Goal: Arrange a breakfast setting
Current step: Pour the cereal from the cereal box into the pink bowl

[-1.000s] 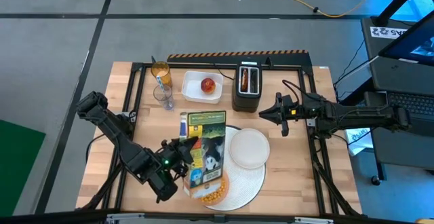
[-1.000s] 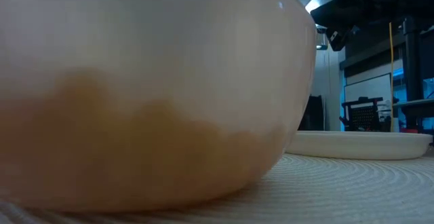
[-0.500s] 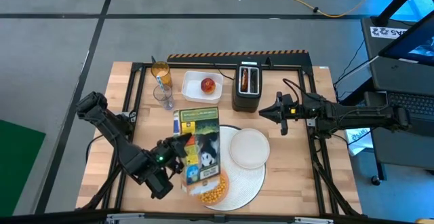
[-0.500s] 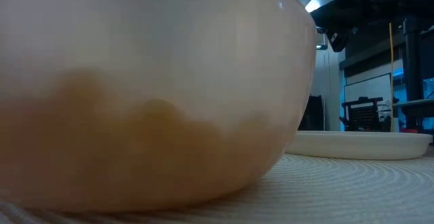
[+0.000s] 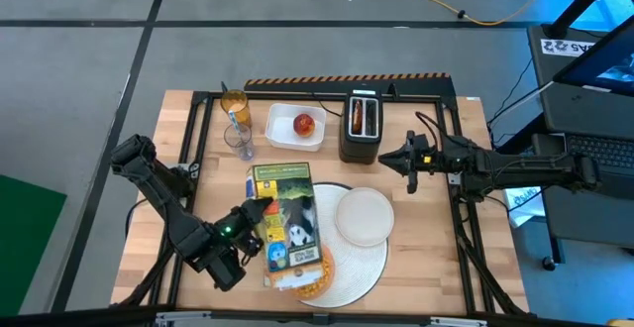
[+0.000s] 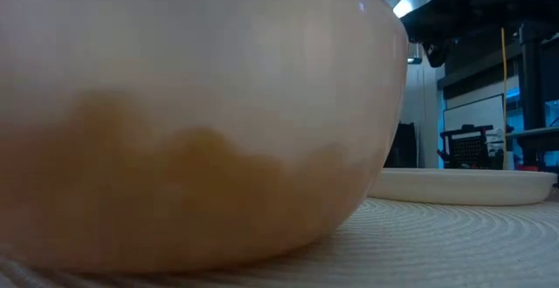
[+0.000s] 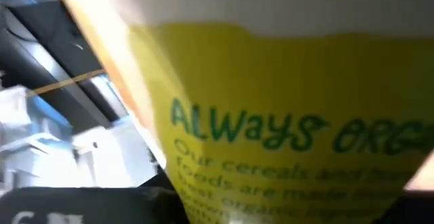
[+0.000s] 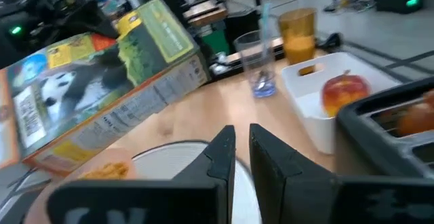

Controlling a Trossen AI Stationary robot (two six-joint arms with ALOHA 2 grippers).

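From above, the left gripper [image 5: 241, 236] is clamped on a cereal box [image 5: 280, 223] and holds it tilted over the orange bowl [image 5: 315, 278], which sits at the near edge of the big round white placemat [image 5: 369, 266], by the table's near edge. Over the last second the box has stayed over the bowl and tilted further. Yellow cereal puffs [image 5: 313, 285] already lie in the bowl, and the pour looks still under way. The small pale round plate [image 5: 364, 216] lies on the placemat's right side, bare. The red apple [image 5: 303, 124] sits in a white tray [image 5: 295, 127] at the far edge, beside the black toaster [image 5: 362, 127] with the bagel [image 5: 369, 118] in its slot. The right gripper [image 5: 401, 163] hovers near the right edge, jaws nearly shut and empty.

The low view is filled by the bowl's wall [image 6: 175, 122], puffs showing through it, with the plate [image 6: 463, 186] behind; nothing here has changed.

The left wrist view shows mostly the box's yellow printed panel [image 7: 285, 115], right up close.

The right wrist view shows its fingertips [image 8: 235, 149] almost touching, with the tilted box [image 8: 102, 108], a glass [image 8: 259, 64], a cup of juice [image 8: 298, 34] and the apple [image 8: 344, 93] beyond. Apple, bagel and spoon still seem unplaced.
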